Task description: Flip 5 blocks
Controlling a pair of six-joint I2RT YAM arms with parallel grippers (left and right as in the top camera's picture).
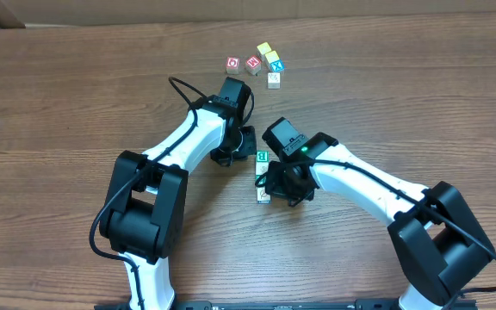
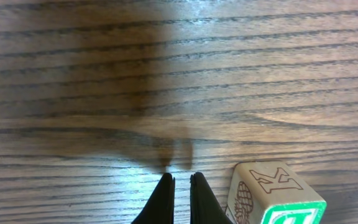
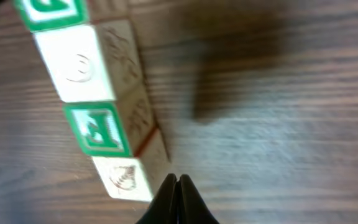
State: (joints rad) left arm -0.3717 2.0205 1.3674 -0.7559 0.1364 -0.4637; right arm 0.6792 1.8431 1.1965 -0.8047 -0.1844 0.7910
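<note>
Six blocks [image 1: 253,63] are sitting in a loose cluster at the far side of the tabletop [image 1: 76,95] — two side by side on the left, four bunched just right of them. Nearer in, a row [image 3: 89,93] of four more is running front to back, each touching the next. The left hand [image 2: 180,190] is hanging just left of the row's far end; the right hand [image 3: 177,190] is sitting just right of its near end — both apart from the cluster.

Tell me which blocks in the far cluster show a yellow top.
The rearmost block, at the cluster's far edge, and the one just in front of it; the others there show red, teal or pale tops.
</note>
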